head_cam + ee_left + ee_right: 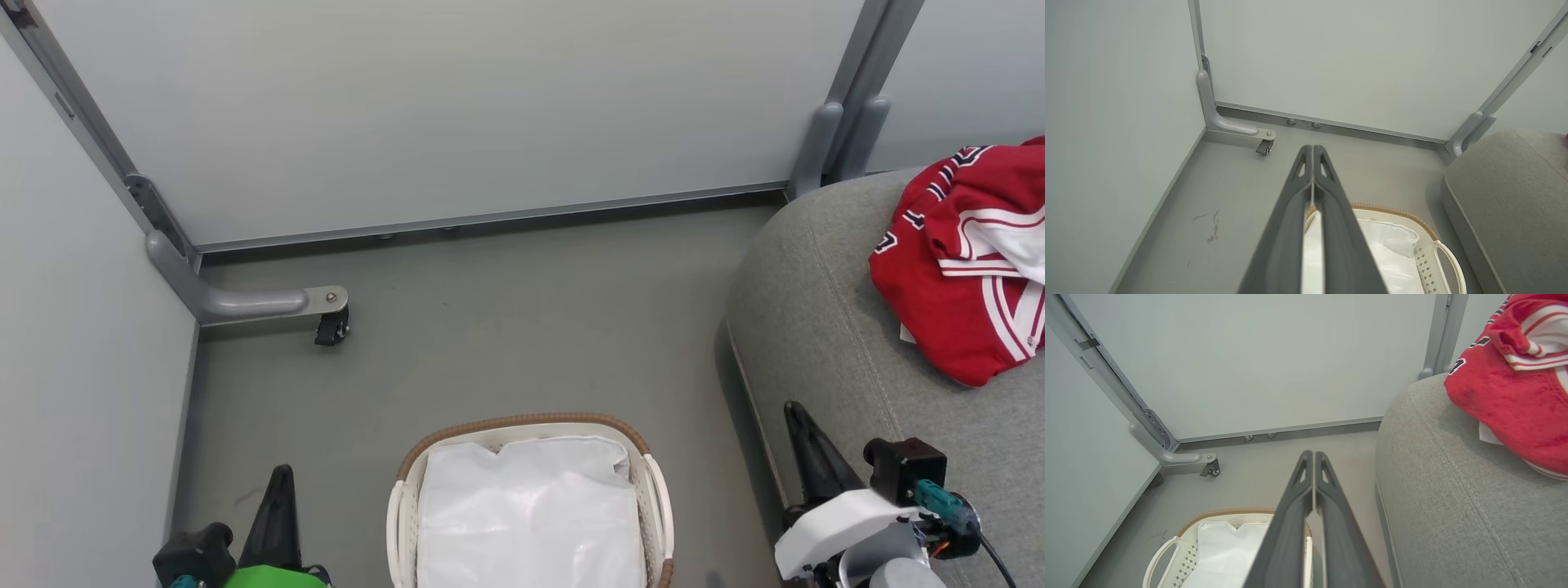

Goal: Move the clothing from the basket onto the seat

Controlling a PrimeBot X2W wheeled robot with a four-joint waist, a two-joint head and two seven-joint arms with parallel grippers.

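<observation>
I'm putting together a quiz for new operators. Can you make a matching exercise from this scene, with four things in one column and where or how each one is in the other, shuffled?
Things:
1. clothing
2. white sheet
3. basket
4. left gripper

Places or states:
a. on the floor beside the seat
b. shut, holding nothing
c. piled on the seat
d. inside the basket

Pairs: 1-c, 2-d, 3-a, 4-b

Red, white-striped clothing — grey seat — white basket.
</observation>
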